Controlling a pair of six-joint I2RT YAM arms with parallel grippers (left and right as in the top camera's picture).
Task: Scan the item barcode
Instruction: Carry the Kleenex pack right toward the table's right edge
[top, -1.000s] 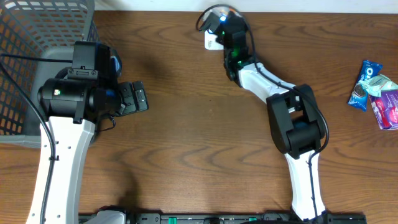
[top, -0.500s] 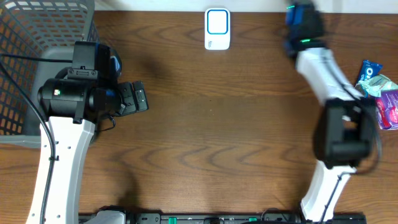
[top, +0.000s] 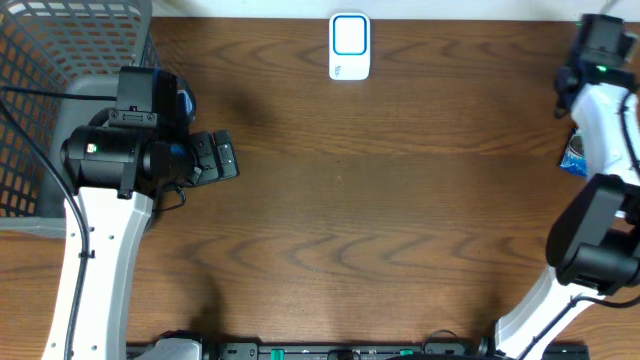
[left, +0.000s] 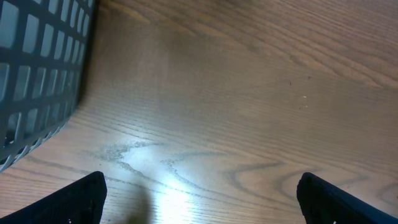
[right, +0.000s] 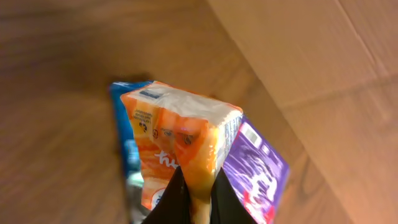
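My right gripper (right: 200, 198) is shut on the lower edge of an orange-and-white packet (right: 180, 130), the item. The packet hangs over a blue packet (right: 124, 134) and a purple packet (right: 258, 168) lying on the table. The small white scanner (top: 349, 46) with a blue-rimmed window lies at the table's far edge, centre, well left of my right arm's wrist (top: 600, 50), which is at the far right corner. My left gripper (left: 202, 208) is open above bare wood beside the basket, with nothing between its black fingertips (left: 84, 199).
A grey mesh basket (top: 60, 60) fills the far left corner; its wall (left: 37, 62) shows in the left wrist view. The blue packet (top: 575, 155) lies by the right table edge. A pale tan surface (right: 311, 56) runs past the table's edge.
My right arm has swung from the scanner across to the far right corner, over the packets. The left arm has stayed still.
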